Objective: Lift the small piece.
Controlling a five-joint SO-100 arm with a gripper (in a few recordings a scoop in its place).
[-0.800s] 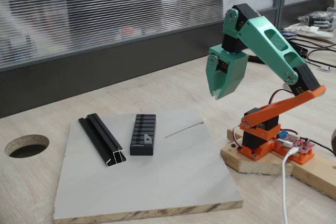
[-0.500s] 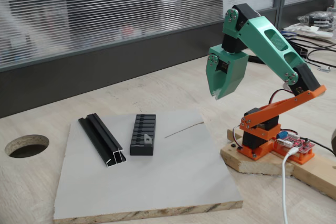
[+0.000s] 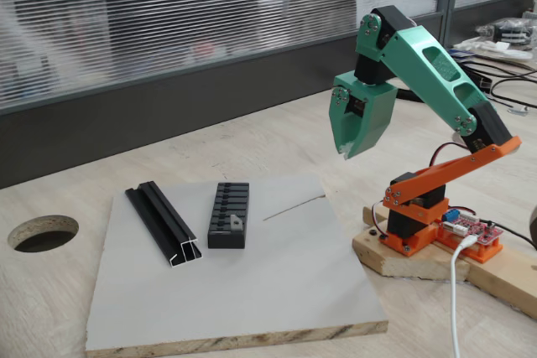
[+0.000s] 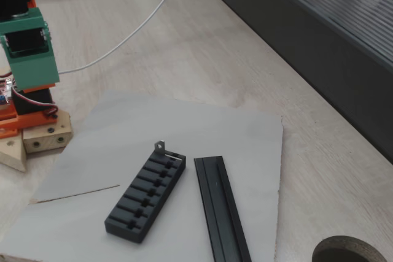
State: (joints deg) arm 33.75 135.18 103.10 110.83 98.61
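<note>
The small piece is a tiny silver-grey tab resting on the near end of a ribbed black block. From the other side, the small piece stands up at the end of that block. My green gripper hangs in the air well to the right of the block and high above it. Its fingers point down, meet at the tip and hold nothing. Part of the green arm shows at the left edge in a fixed view.
A long black channel rail lies left of the block on a grey board. A round hole is cut in the wooden table at far left. The arm's orange base sits on a wooden slab, with cables behind.
</note>
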